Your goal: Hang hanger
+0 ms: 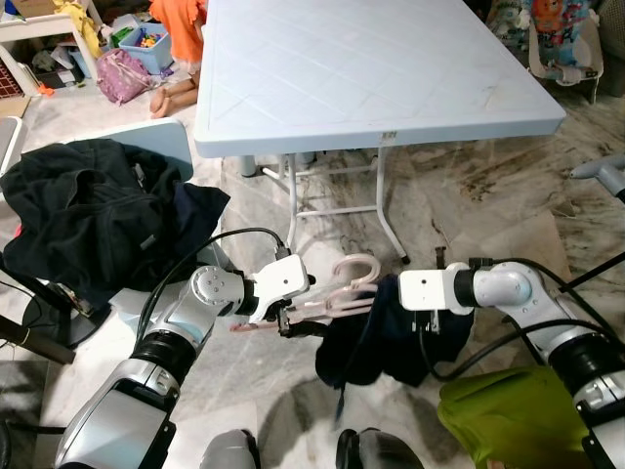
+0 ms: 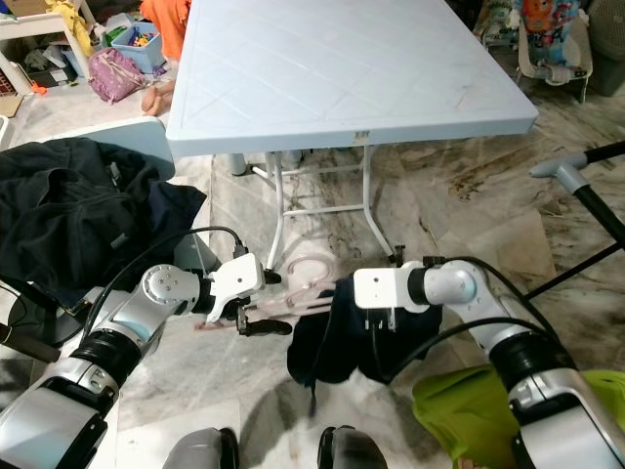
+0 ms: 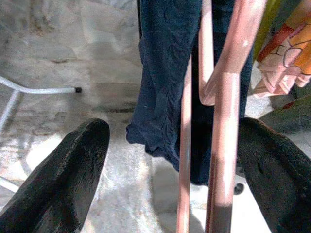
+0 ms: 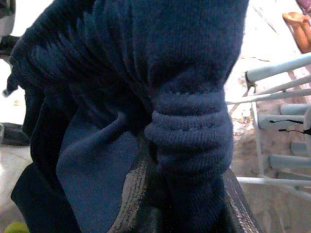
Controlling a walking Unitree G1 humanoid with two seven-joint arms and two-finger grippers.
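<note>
A pink plastic hanger (image 1: pixel 337 298) lies level in the air below the table's front edge, hook (image 1: pixel 358 267) pointing up. My left gripper (image 1: pixel 288 318) is at its left end. In the left wrist view the hanger's bars (image 3: pixel 221 121) run between my two black fingers (image 3: pixel 63 179), which stand wide apart; the bars sit close to one finger and are not pinched. A navy knit garment (image 1: pixel 381 342) hangs from the hanger's right end. My right gripper (image 1: pixel 400 289) points down into it and is shut on a fold of the navy cloth (image 4: pixel 189 131).
A pale blue folding table (image 1: pixel 371 68) stands just ahead, its white legs (image 1: pixel 386 220) behind the hanger. Black clothes (image 1: pixel 88 205) lie piled on a chair at the left. A green cloth (image 1: pixel 508 420) is at bottom right, and a person (image 1: pixel 176 59) sits far back left.
</note>
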